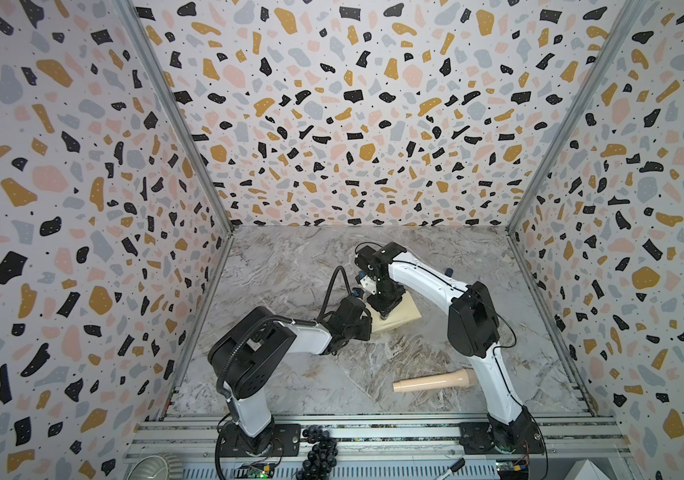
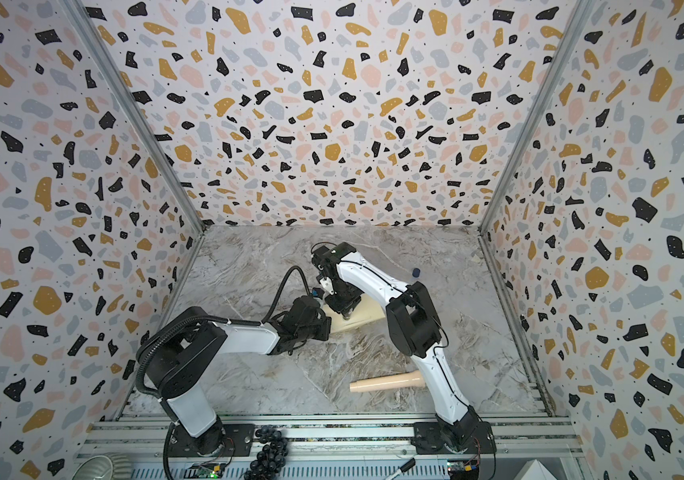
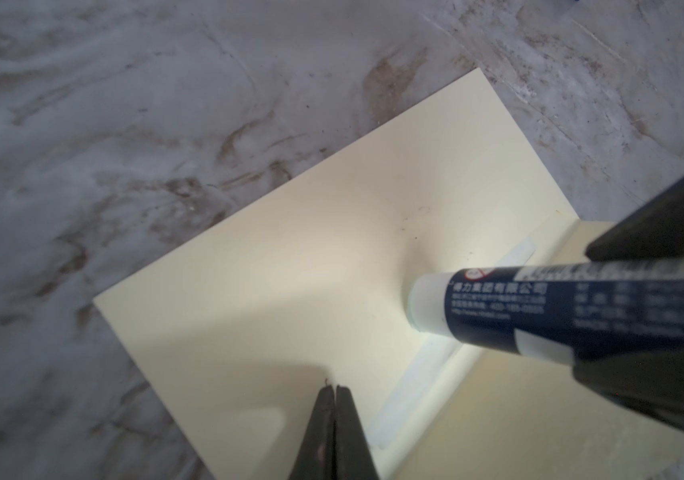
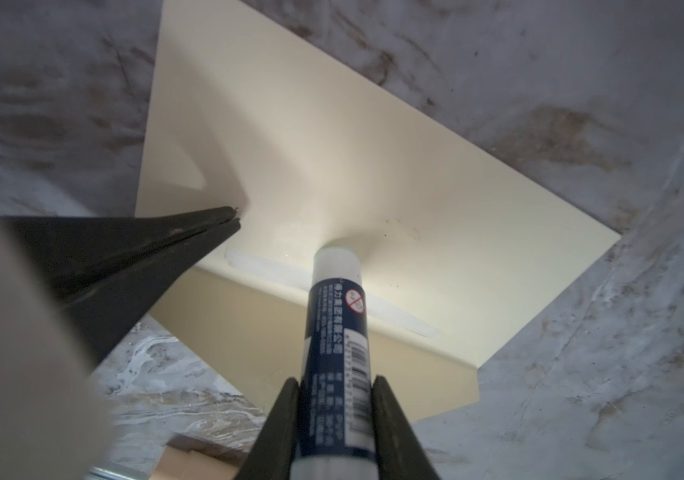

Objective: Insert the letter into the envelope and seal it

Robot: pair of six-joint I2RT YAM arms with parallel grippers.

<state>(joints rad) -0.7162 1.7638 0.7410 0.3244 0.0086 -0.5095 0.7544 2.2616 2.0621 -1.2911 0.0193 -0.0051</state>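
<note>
At the middle of the tabletop [image 1: 290, 270] in both top views lies the envelope [image 1: 406, 314]. The right jaws are clamped on a glue stick [image 4: 338, 332], its tip pressed on the paper at the white glue strip [image 4: 265, 268] along the flap fold. That strip runs crosswise to the stick, so the stroke should follow the fold. The left jaws, pressed together, pin the envelope just beside it. No separate letter shows; bare tabletop lies all round.

Glue stick [image 3: 539, 307] label — "得力集团有限公司", red prohibition sign.
</note>
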